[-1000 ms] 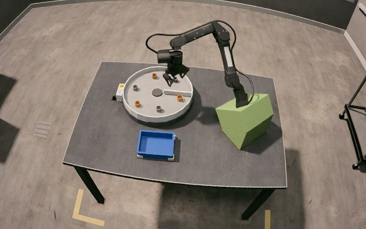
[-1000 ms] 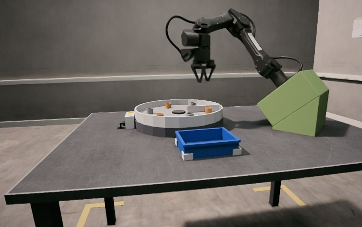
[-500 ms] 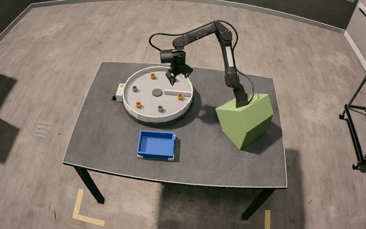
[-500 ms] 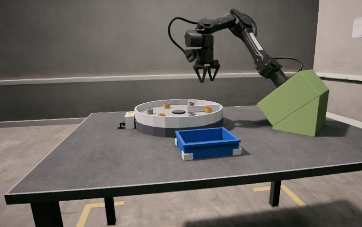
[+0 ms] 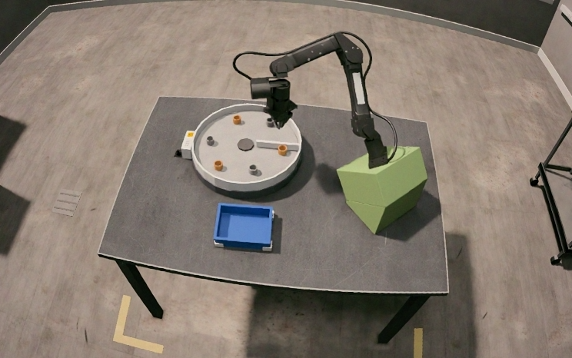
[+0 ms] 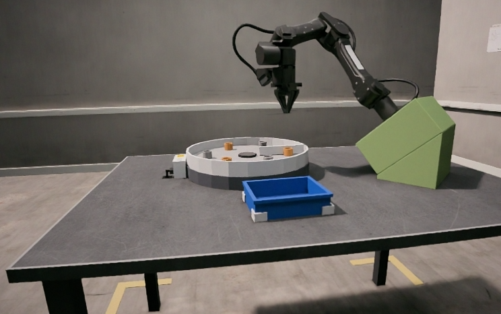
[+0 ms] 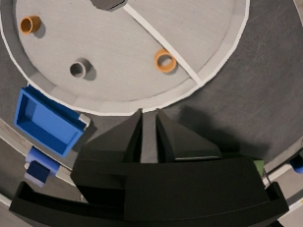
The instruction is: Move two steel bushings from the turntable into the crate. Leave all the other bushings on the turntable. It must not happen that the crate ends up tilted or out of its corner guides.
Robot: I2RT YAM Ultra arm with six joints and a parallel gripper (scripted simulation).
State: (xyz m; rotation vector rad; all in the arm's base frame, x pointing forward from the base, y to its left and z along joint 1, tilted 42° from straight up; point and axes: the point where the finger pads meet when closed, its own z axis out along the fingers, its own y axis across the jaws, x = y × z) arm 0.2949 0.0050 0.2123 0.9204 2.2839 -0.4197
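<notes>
The robot's fingers (image 5: pixel 279 125) (image 6: pixel 286 112) hang above the turntable (image 5: pixel 247 186) (image 6: pixel 246 167) (image 7: pixel 113 111), drawn narrow with nothing visible between them. Inside the turntable's rim stand three gray steel bushings: one (image 5: pixel 210 140) (image 6: pixel 207 154) on the side toward the white box (image 5: pixel 187 144) (image 6: pixel 179 166), another (image 5: pixel 253 169) (image 6: pixel 268 158) on the side nearest the blue crate (image 5: pixel 244 243) (image 6: pixel 288 209) (image 7: pixel 46 119), and a third (image 5: pixel 270 122) (image 6: pixel 262 143) on the turntable's far side. Three orange bushings share the disc, one (image 5: pixel 282 149) (image 6: pixel 287 151) beside the turntable's white divider (image 5: pixel 270 144) (image 6: pixel 277 149). On the tabletop (image 5: pixel 168 236) (image 6: pixel 155 222) near the turntable, the crate sits level among its white corner guides, no bushing inside.

Gripper (image 5: pixel 279 125) (image 6: pixel 286 111) (image 7: pixel 149 114) shifted slightly right in top view; fingers drew from wide apart to nearly together. Orange rings (image 5: pixel 217 167) (image 6: pixel 228 147) (image 7: pixel 157 61) and grey rings (image 5: pixel 253 170) (image 6: pixel 207 155) (image 7: pixel 86 67) crept counterclockwise seen from above; one grey ring, partly hidden behind fingers, apparently did too.
</notes>
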